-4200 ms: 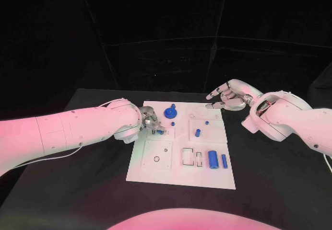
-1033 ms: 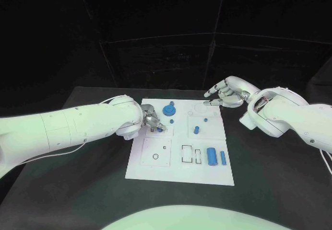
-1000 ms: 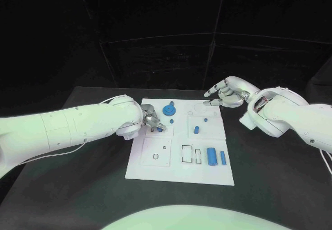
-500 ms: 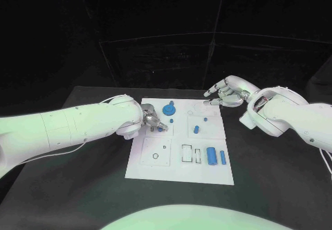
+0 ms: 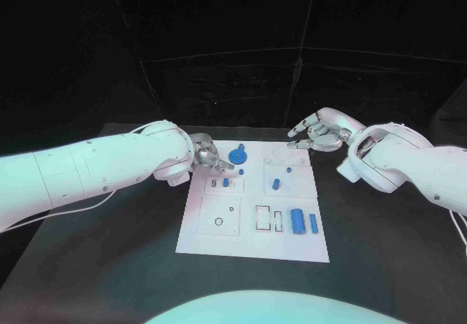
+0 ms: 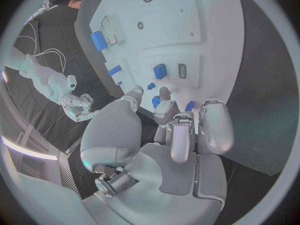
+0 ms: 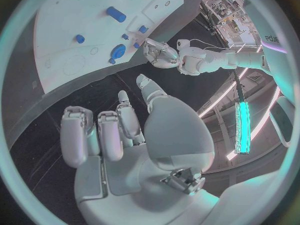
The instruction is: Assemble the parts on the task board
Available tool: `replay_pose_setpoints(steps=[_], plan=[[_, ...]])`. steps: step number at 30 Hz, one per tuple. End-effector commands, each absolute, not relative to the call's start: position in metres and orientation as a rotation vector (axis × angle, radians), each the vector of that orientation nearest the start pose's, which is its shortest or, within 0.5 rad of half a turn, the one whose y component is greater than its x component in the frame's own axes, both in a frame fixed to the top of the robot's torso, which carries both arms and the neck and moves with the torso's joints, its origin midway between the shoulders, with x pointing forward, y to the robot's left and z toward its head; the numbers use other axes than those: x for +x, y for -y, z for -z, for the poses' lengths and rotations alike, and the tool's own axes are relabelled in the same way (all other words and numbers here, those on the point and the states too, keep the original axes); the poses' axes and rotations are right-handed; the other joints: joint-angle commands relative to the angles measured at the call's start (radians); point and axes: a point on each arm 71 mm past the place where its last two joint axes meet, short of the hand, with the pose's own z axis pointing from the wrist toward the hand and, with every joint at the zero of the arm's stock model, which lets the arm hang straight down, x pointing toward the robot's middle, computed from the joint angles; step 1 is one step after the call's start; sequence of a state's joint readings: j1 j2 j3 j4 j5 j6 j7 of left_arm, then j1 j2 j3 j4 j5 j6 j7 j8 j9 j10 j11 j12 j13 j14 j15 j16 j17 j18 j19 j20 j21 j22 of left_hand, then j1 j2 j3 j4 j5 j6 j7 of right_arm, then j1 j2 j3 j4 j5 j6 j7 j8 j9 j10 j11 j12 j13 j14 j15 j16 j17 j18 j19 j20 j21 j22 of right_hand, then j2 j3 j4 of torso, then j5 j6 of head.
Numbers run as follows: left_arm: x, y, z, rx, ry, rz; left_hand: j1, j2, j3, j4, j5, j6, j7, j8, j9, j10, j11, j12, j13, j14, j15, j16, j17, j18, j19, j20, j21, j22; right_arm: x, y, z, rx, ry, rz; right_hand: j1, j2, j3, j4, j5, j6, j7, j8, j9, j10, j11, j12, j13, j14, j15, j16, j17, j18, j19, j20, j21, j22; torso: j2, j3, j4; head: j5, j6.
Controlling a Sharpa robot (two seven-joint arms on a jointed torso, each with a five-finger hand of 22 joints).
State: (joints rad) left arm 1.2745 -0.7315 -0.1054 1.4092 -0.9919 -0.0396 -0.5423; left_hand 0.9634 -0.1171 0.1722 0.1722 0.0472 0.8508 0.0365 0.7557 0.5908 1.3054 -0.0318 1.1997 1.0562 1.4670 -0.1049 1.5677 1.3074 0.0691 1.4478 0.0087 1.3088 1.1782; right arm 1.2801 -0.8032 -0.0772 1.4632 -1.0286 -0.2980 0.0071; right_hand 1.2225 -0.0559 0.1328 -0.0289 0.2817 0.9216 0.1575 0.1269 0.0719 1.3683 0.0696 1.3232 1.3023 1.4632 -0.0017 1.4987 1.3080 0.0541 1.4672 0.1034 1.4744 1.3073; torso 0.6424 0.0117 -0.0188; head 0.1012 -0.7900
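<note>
1. While the white board lies flat in the middle of the black tabletop, I see small blue parts spread over it: a round disc with a peg near its far edge, a short piece in the small oblong panel beyond the left square one, another short piece in the right panel, and a thick cylinder beside a thin bar toward the near right.
2. My left hand sits over the board's far left corner, just beside the disc; the wrist view shows its fingers curled in with nothing between them.
3. My right hand hangs beyond the board's far right corner, fingers loosely spread, holding nothing.
</note>
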Motion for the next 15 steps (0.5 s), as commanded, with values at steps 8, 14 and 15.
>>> replay_pose_setpoints(steps=[8,14,15], plan=[[0.529,-0.216,0.186,-0.366,-2.170,0.460,0.137,0.029,-0.120,0.007,0.003,-0.063,0.057,-0.134,-0.127,-0.154,0.048,-0.170,-0.225,0.086,0.052,-0.035,0.208,0.042,-0.059,0.042,-0.142,-0.172,0.508,0.194,0.164,0.142,-1.720,-0.901,-0.003,0.006,-0.005,0.000,0.003,0.003,0.001,0.005,-0.001,-0.009,0.001,-0.006,-0.001,0.069,-0.006,-0.006,0.079,-0.005,0.003,-0.007,-0.006,0.023,0.001,0.0003,-0.0026,0.007,0.006],[0.547,-0.225,0.186,-0.377,-2.142,0.408,0.175,0.040,-0.147,0.005,0.003,-0.054,0.059,-0.142,-0.150,-0.168,0.050,-0.184,-0.252,0.085,0.054,-0.037,0.205,0.042,-0.058,0.044,-0.149,-0.175,0.508,0.193,0.164,0.141,-1.721,-0.903,-0.003,0.005,-0.007,0.000,0.003,0.002,0.001,0.005,-0.002,-0.009,0.001,-0.005,-0.001,0.069,-0.006,-0.006,0.080,-0.006,0.004,-0.007,-0.006,0.024,0.002,-0.0010,-0.0008,0.007,0.007],[0.550,-0.226,0.186,-0.375,-2.141,0.396,0.175,0.042,-0.152,0.008,0.003,-0.052,0.058,-0.143,-0.152,-0.167,0.050,-0.183,-0.252,0.086,0.054,-0.036,0.208,0.042,-0.056,0.044,-0.147,-0.172,0.508,0.193,0.164,0.141,-1.721,-0.903,-0.003,0.005,-0.007,0.000,0.003,0.002,0.001,0.005,-0.002,-0.009,0.001,-0.005,-0.001,0.069,-0.006,-0.006,0.080,-0.006,0.004,-0.007,-0.006,0.024,0.002,-0.0012,-0.0001,0.007,0.008]])
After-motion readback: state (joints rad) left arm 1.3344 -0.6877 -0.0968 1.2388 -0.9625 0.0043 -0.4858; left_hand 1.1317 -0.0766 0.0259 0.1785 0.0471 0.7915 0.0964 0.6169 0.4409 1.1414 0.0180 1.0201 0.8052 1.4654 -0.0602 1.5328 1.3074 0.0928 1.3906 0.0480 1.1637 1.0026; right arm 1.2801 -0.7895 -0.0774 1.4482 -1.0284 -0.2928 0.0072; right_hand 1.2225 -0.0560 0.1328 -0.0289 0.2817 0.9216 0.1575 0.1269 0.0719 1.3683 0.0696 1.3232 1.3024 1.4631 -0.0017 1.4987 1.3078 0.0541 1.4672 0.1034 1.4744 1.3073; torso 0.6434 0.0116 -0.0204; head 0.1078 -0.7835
